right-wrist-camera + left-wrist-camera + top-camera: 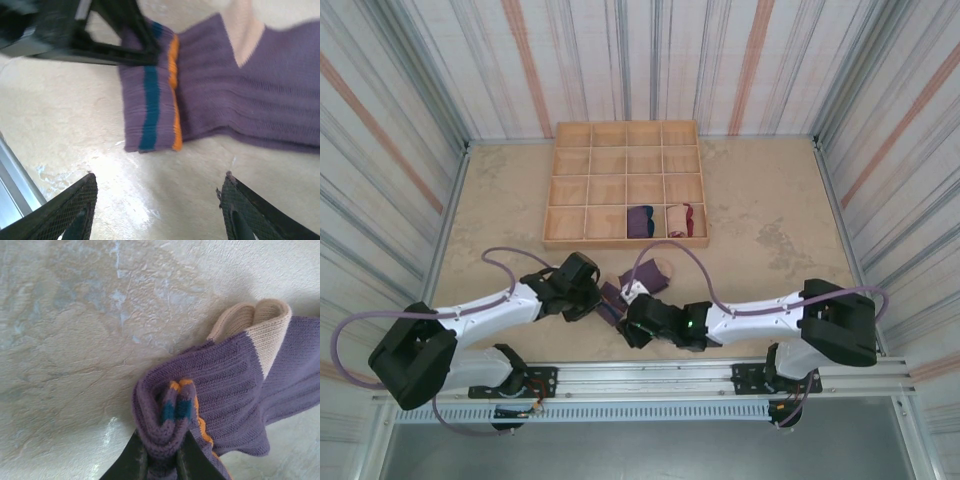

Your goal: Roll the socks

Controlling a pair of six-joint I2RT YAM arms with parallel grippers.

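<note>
A: Sock (225, 390) position?
B: Striped end pinched in left gripper (162, 460), body trailing off ahead of it.
A: And right gripper (157, 210)?
B: Jaws wide, empty; sock lies crosswise just ahead of them.

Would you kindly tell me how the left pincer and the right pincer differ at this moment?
The left pincer is shut, while the right pincer stands wide open. The left pincer clamps a fold of the purple sock at its teal-and-orange cuff; the right pincer holds nothing, with bare table between its fingers. Both have dark fingers and sit close to that cuff.
</note>
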